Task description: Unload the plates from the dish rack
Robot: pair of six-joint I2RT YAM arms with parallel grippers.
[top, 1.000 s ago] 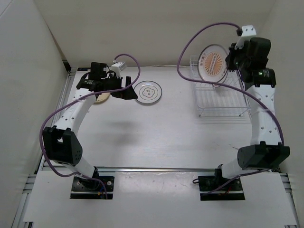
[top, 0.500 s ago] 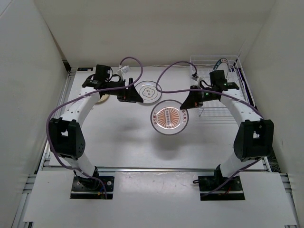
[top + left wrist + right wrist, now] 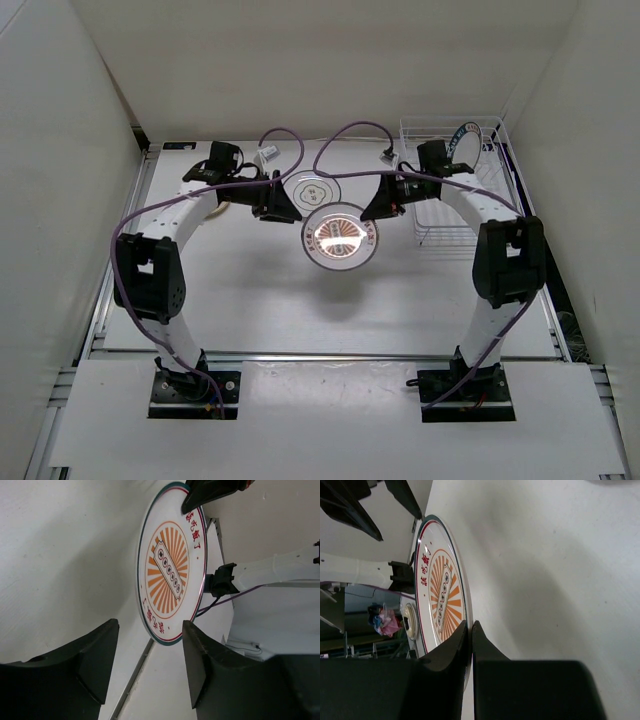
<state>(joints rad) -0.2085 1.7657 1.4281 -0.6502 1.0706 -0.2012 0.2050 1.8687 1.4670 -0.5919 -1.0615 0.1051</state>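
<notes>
Three plates located. Found the orange-centred plate (image 3: 340, 238) raised above the table (image 3: 250, 290) at mid-width, between the two arms, face up, with its shadow on the surface below.

Recorded the right end effector (image 3: 378, 210) clenched on that plate's right rim. Confirmed this in the right wrist view: saw the right end effector (image 3: 470, 625) with both fingers pinched close together on the edge of the plate (image 3: 442, 595).

Recorded the left end effector (image 3: 290, 210) at the plate's left rim with its fingers parted. Saw in the left wrist view a wide gap at the left end effector (image 3: 150, 627), with the near edge of the plate (image 3: 170, 570) lying in line with that gap. Could not determine contact with either finger. Judged it released, with nothing gripped.

Found the ringed plate (image 3: 312, 186) lying flat on the table just far of the held one, partly overlapped by it in the overhead view.

Found the dish rack (image 3: 440, 236) at the far right of the table, with the right arm crossing its left side. Noted the blue-green-rimmed plate (image 3: 466, 137) standing on edge at the far end of the rack.
</notes>
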